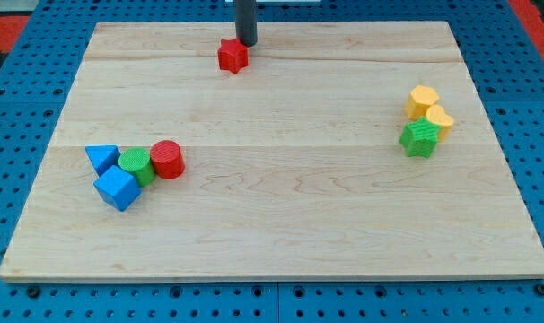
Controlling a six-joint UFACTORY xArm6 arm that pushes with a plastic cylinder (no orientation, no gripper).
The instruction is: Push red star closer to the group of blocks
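The red star (232, 56) lies near the view's top edge of the wooden board, left of centre. My tip (246, 43) stands just above and to the right of it, touching or nearly touching. A group of blocks sits at the view's lower left: a blue triangle (102, 158), a blue cube (118, 187), a green cylinder (136, 166) and a red cylinder (167, 160), packed together. The red star is far from this group.
A second cluster sits at the view's right: a yellow hexagon (423, 100), a yellow heart-like block (440, 120) and a green star (420, 138). The wooden board (281, 215) rests on a blue perforated table.
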